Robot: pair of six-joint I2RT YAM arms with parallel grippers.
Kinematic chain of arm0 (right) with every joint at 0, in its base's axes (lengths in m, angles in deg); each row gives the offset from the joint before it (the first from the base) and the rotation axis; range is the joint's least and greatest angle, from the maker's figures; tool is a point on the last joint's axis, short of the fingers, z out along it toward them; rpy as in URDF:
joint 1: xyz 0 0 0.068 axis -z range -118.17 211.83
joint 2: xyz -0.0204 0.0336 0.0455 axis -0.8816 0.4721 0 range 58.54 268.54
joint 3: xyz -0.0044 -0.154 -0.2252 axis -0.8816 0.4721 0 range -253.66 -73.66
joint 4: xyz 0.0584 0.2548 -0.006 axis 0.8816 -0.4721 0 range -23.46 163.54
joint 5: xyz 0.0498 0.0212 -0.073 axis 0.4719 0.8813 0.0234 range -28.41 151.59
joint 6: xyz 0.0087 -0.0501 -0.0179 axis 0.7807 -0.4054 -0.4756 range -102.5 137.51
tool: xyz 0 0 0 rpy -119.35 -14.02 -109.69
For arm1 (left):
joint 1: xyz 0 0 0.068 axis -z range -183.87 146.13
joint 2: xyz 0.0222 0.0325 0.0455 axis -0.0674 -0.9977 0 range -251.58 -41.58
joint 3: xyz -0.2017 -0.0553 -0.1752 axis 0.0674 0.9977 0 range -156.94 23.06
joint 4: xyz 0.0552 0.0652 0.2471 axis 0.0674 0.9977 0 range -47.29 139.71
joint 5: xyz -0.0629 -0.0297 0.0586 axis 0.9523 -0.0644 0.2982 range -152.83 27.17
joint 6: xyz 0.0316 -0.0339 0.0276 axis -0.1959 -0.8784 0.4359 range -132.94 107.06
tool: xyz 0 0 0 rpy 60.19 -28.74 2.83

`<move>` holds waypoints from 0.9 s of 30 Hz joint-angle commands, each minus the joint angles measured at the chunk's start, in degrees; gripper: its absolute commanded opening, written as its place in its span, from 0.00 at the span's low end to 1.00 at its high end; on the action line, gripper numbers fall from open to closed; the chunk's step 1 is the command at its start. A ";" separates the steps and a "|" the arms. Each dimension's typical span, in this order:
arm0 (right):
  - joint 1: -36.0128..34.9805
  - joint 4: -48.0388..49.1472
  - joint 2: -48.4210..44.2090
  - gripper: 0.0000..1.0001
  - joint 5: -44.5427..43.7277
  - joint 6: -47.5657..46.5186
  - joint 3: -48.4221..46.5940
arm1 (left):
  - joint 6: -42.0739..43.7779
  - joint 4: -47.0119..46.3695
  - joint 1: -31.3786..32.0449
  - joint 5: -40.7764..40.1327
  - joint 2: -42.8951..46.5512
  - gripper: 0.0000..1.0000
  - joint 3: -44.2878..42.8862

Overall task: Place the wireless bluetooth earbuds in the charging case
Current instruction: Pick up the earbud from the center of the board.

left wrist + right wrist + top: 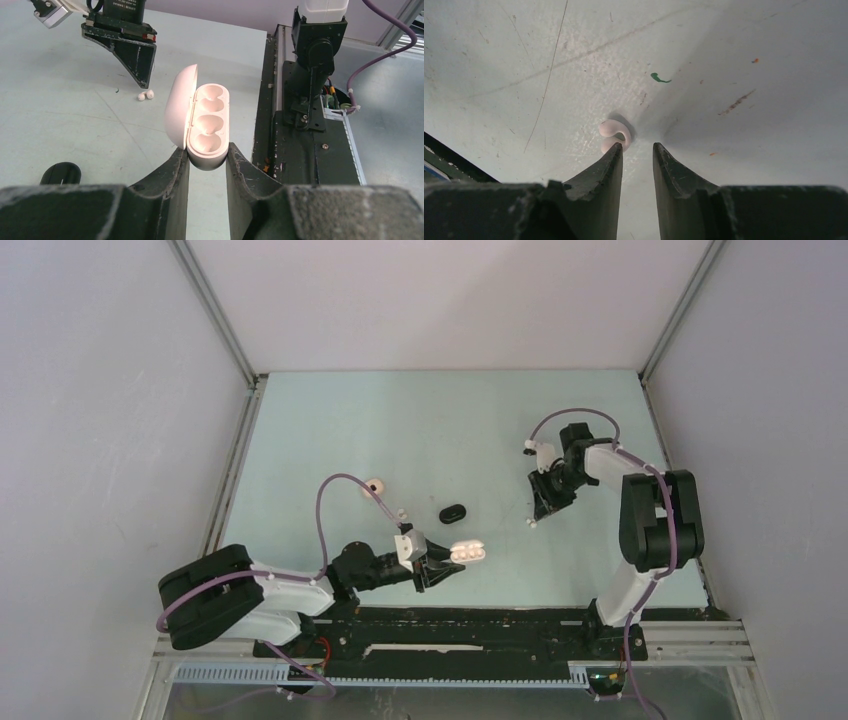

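My left gripper (pixel 438 570) (pixel 207 159) is shut on the near end of an open pale pink charging case (pixel 468 552) (pixel 207 122). The case's lid stands up on the left and its sockets are empty. My right gripper (pixel 545 508) (pixel 636 147) points down at the table, its jaws a little apart with nothing between them. A pale pink clip earbud lies on the table just beyond and left of its left fingertip (pixel 616 150). This earbud also shows in the top view (pixel 534 524) and in the left wrist view (pixel 145 95).
A shut black case (pixel 456 511) (pixel 60 173) lies mid-table. A white round case (pixel 375 486) lies to its left, with a tiny white earbud (pixel 400 512) near it. The black base rail (pixel 300 150) runs along the near edge.
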 commanded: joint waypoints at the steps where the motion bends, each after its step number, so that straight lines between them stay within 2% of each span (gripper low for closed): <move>1: -1.10 -1.28 0.68 0.32 -0.33 -0.42 -2.59 | 1.63 -1.12 -0.35 -0.63 0.41 0.00 -0.26; 27: -3.20 -3.30 1.72 0.31 2.91 -1.30 -2.98 | 1.37 0.31 -0.35 0.78 -1.52 0.00 -1.87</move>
